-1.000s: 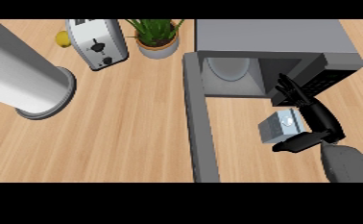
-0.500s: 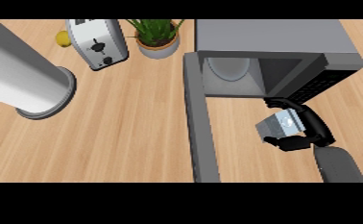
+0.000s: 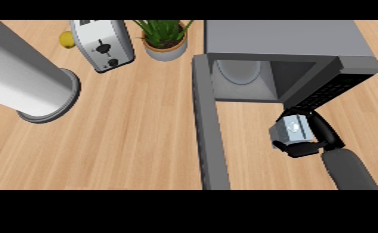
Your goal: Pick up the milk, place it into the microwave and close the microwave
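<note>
Right hand (image 3: 314, 139) curled round milk (image 3: 293, 128), just before open microwave (image 3: 284, 57); door (image 3: 209, 122) swung out.

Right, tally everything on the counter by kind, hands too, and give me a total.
Microwave, door open: 1
Milk carton, held in the right hand: 1
Toaster: 1
Potted plant: 1
Yellow fruit, half hidden behind the toaster: 1
Large grey cylinder: 1
Robot hands showing: 1
Total: 7
</note>
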